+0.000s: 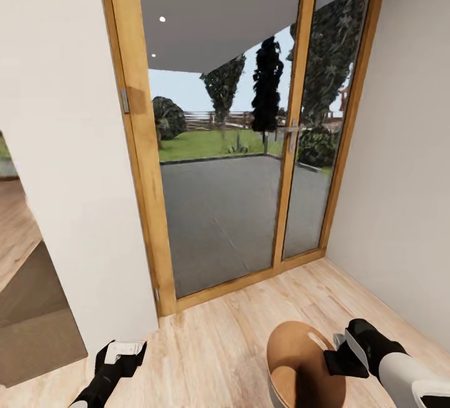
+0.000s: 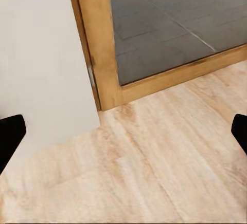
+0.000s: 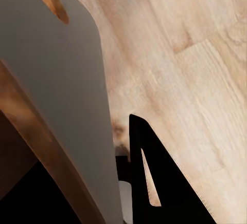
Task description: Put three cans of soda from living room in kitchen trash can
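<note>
Fingers, right: we are gripping the tash can [image 1: 299,358] by its rim with the right gripper [image 1: 337,358]; in the right wrist view one dark finger [image 3: 154,178] is lying against the pale grey outer wall [image 3: 62,90], with the other on the coppery inner side.
Fingers, left: we are holding the left gripper [image 1: 122,353] low over the wood floor [image 1: 219,345] with nothing in it; in the left wrist view its two dark fingertips [image 2: 10,136] are standing wide apart at the picture's edges.
Tash can: we are carrying it low in front of us, to our right, mouth up, with a slot handle cut near the rim.
Surroundings: we are facing a wood-framed glass door [image 1: 219,145] with a terrace and garden beyond it, and a white wall [image 1: 56,145] to our left.
Progress: we are judging the task to be at an early stage; no soda cans are in sight, and what we can see of the can's inside looks empty, though part of it is hidden.
Left to do: we are still needing all three cans in the bin, and the bin in the kitchen.
View differences: head view is giving us the door and both arms; right wrist view is giving the grip on the rim close up; left wrist view is giving the door's bottom corner [image 2: 103,80] and bare floor.
</note>
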{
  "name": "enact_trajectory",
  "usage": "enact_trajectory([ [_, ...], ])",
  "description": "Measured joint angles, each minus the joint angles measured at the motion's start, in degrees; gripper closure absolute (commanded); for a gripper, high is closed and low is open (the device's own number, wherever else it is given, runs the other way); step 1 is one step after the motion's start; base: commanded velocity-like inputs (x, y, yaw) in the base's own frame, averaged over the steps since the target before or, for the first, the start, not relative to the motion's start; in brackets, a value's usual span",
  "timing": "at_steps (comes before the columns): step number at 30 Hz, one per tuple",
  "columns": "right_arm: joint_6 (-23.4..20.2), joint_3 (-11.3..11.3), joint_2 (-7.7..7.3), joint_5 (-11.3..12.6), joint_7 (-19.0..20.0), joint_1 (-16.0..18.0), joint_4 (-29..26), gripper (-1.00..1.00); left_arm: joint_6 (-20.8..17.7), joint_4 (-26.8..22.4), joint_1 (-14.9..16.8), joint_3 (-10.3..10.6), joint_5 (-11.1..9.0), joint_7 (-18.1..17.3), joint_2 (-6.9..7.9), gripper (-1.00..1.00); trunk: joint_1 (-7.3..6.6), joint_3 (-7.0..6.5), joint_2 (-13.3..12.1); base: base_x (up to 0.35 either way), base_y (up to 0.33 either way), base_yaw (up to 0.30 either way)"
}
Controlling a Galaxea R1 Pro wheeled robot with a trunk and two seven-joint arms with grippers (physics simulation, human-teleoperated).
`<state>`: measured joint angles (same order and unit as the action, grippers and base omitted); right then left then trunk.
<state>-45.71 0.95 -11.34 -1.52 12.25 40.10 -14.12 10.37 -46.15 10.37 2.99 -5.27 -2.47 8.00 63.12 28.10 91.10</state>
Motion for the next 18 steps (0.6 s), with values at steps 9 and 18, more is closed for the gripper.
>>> enact_trajectory([
  [9,0.1,0.0,0.12,0.1,0.1,-0.1,0.0,1.00,0.0,0.0,0.0,0.0,0.0,0.1,0.00,-1.00,0.00,0.33,0.0,-0.287,0.182,0.219],
  [18,0.0,-0.3,0.32,0.0,0.0,-0.1,0.0,1.00,0.0,0.0,0.0,0.0,0.0,0.1,0.00,-1.00,0.00,0.46,0.0,-0.287,0.182,0.050],
])
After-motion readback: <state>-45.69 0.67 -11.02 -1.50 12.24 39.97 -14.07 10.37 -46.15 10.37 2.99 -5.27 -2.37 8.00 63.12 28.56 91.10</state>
